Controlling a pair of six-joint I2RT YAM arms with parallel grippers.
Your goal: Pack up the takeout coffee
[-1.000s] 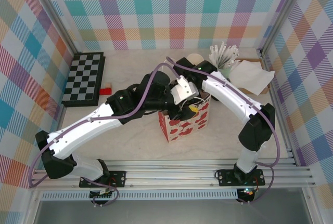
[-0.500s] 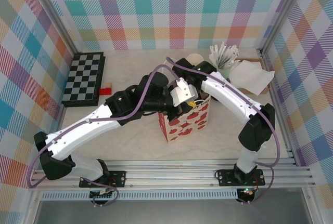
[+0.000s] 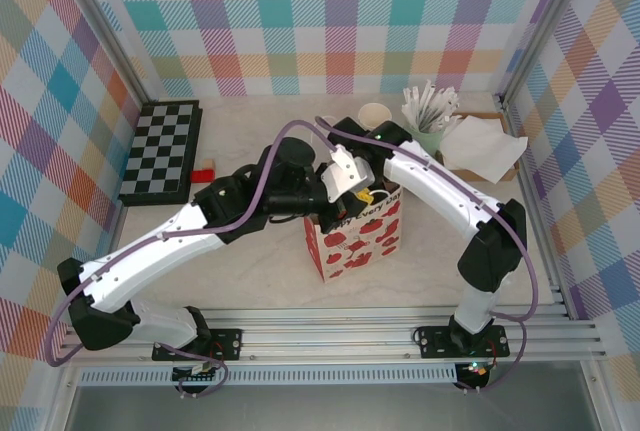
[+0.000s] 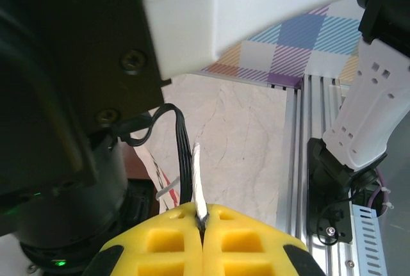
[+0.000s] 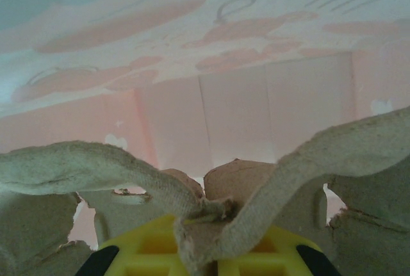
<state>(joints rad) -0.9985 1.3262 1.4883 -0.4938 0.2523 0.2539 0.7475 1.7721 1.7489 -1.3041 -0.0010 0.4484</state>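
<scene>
**Both pincers clamped at bag**

Since a second ago the left pincer (image 4: 202, 215) has closed, its yellow fingers (image 4: 246, 241) together on a thin white strip (image 4: 198, 180), and the left arm (image 3: 170, 241) has shifted leftward. The right pincer (image 5: 200, 245) grips one grey moulded-pulp carrier (image 5: 96, 161) inside the one white, red-patterned paper bag (image 3: 360, 241). Two arms arch over it. Where the dark green lidded coffee cups sit, I cannot tell.

Bright pastel plaid walls (image 3: 340, 11) around a pale marbled table (image 3: 270, 281), aluminium rails (image 3: 330, 336) along its near edge.
</scene>
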